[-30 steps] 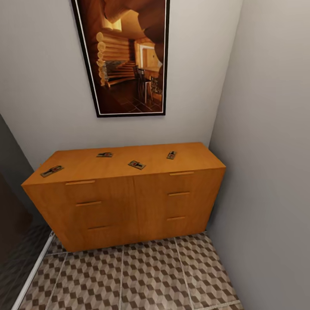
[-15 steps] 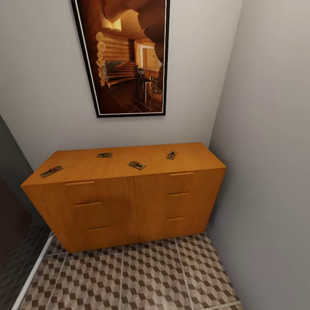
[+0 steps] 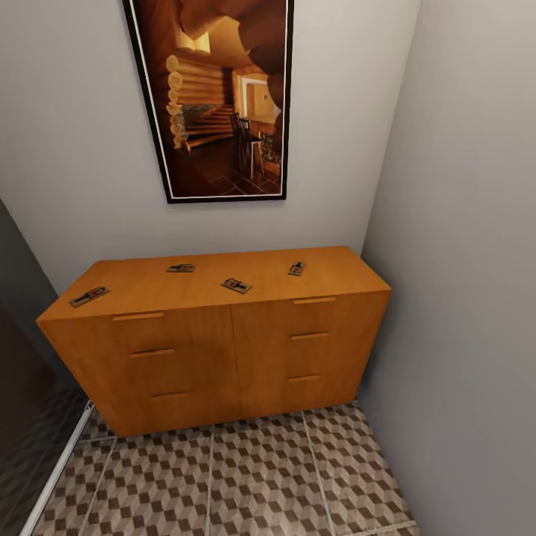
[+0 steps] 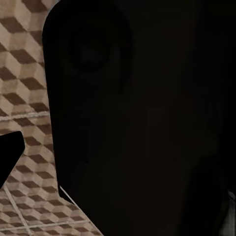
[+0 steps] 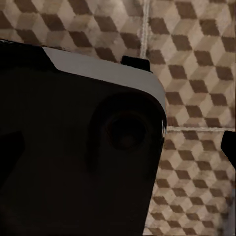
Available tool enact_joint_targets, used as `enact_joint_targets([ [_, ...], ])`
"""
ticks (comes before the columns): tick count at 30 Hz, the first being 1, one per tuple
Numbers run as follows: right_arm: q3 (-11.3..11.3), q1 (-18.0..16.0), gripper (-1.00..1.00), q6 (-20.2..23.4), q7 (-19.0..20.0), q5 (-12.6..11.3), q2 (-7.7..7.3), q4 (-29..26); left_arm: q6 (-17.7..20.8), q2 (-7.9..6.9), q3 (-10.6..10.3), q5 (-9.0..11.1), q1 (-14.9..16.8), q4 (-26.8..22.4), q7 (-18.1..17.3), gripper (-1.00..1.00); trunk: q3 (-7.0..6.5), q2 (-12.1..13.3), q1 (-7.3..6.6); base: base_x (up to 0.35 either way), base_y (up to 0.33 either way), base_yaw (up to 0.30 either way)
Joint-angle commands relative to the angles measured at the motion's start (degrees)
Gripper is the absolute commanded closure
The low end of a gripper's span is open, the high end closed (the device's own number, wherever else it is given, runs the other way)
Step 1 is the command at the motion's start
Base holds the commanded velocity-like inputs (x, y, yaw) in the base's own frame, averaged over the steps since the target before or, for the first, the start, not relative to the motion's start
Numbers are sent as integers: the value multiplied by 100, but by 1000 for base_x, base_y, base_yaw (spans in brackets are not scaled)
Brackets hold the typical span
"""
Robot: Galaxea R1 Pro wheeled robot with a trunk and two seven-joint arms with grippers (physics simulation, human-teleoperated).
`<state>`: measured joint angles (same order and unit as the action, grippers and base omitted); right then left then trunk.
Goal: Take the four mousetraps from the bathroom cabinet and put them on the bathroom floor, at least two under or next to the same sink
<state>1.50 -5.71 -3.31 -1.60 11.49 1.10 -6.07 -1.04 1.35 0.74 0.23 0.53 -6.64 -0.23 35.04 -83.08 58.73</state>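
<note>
**Four traps on the cabinet top, both arms hanging low**

The orange-brown cabinet (image 3: 216,335) stands against the back wall under a framed picture (image 3: 216,97), and all four mousetraps lie flat on its top, well apart from one another. One mousetrap (image 3: 90,296) sits near the left front corner, a second (image 3: 181,267) toward the back left of centre, a third (image 3: 236,285) near the middle, and a fourth (image 3: 296,268) toward the back right.

The wrist views look down at the cube-patterned bathroom floor (image 3: 246,476) past dark parts of the robot's own body, so both arms appear to hang low, with the traps up and ahead of them. Whether either claw is apart or together I cannot tell.

The relation that matters is side: the corner trap lies toward the left arm, the back-right trap toward the right arm. The corner trap's long axis runs slantwise across the top; it looks the easiest first reach, being closest to the front edge.
</note>
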Motion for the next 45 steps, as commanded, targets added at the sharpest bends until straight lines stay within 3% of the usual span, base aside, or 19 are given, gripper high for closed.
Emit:
enact_joint_targets([
  [1, -8, -74, -100, 200, -15, 41, 23, -41, 22, 12, 1, 1, 7, -71, 13, -100, 0, 0, 0, 0, 0, 0],
  [2, -24, -542, -100, 1261, -78, 85, 153, -542, 209, -41, 11, 21, 200, -767, 42, -100, 0, 0, 0, 0, 0, 0],
  [5, -27, -776, -100, 1932, -64, 84, 164, -947, 595, -59, 12, 24, 389, -1220, 45, -100, 0, 0, 0, 0, 0, 0],
  [8, -34, -890, -100, 2345, -33, 83, 167, -1267, 1011, -66, 10, 23, 590, -1592, 36, -100, 0, 0, 0, 0, 0, 0],
  [9, -38, -934, -100, 2520, 20, 78, 169, -1461, 1322, -65, 8, 22, 726, -1840, 25, -100, 0, 0, 0, 0, 0, 0],
  [13, -40, -980, -100, 2726, 262, 65, 168, -1802, 1964, -33, -8, 21, 940, -2412, 14, -100, 0, 0, 0, 0, 0, 0],
  [17, -55, -1003, -100, 3067, 958, 87, 131, -2348, 2878, 77, -56, 16, 1076, -3547, 10, -100, 0, 0, 0, 0, 0, 0],
  [20, -61, -1007, -100, 3430, 1318, 109, 110, -2682, 3325, 162, -78, 12, 1100, -4154, 14, -100, 0, 0, 0, 0, 0, 0],
  [21, -60, -1009, -100, 3850, 1659, 118, 39, -3163, 3807, 246, -111, 8, 1119, -4777, 22, -100, 0, 0, 0, 0, 0, 0],
  [26, -64, -1011, -100, 4399, 2257, 117, -214, -4226, 4635, 337, -281, -6, 1151, -5844, 39, -100, 0, 0, 0, 0, 0, 0],
  [28, -82, -1011, -100, 4949, 2781, 117, -466, -5239, 5109, 346, -413, -11, 1221, -6630, 44, -100, 0, 0, 0, 0, 0, 0],
  [30, -137, -1011, -100, 5376, 3090, 117, -616, -5851, 5254, 346, -451, -11, 1265, -6969, 44, -100, 0, 0, 0, 0, 0, 0],
  [34, -338, -1011, -100, 5827, 3636, 117, -901, -6812, 5444, 351, -495, -13, 1326, -7357, 48, -100, 0, 0, 0, 0, 0, 0],
  [35, -464, -1018, -100, 5929, 3895, 118, -1043, -7159, 5548, 355, -506, -8, 1360, -7461, 47, -100, 0, 0, 0, 0, 0, 0],
  [37, -557, -1063, -100, 5999, 4121, 120, -1163, -7399, 5661, 359, -515, -1, 1417, -7536, 45, -100, 0, 0, 0, 0, 0, 0],
  [40, -667, -1482, -100, 6087, 4424, 121, -1315, -7655, 5830, 364, -522, 10, 1714, -7625, 42, -100, 0, 0, 0, 0, 0, 0],
  [43, -695, -1845, -100, 6109, 4500, 108, -1356, -7681, 5881, 365, -522, 19, 1942, -7646, 42, -100, 0, 0, 0, 0, 0, 0],
  [45, -760, -2419, -100, 6120, 4566, 106, -1383, -7683, 5930, 394, -543, 50, 2424, -7646, 37, -100, 0, 0, 0, 0, 0, 0],
])
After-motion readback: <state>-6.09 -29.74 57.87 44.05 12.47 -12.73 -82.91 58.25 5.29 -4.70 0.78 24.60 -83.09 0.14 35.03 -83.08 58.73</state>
